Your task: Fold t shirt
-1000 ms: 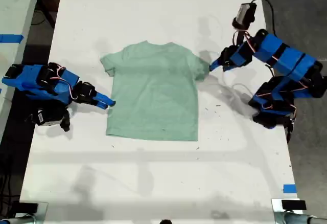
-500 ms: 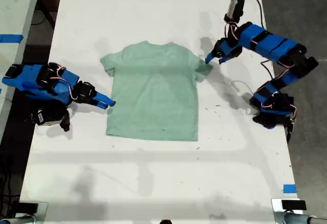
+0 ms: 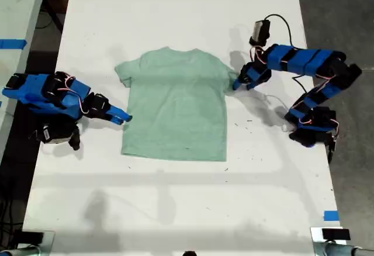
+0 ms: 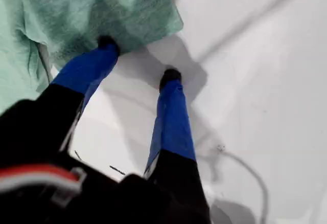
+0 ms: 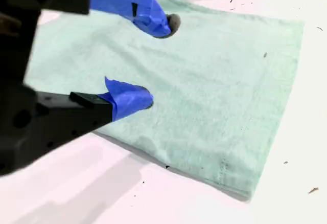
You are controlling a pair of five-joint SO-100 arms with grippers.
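The t shirt (image 3: 175, 104) lies flat; my first end effector (image 4: 138, 58) gapes at its sleeve, my second end effector (image 5: 153, 63) spread.

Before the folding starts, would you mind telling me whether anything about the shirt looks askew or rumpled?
Mostly flat. Only the t shirt sleeve beside my first gripper is bunched and slightly curled at its edge.
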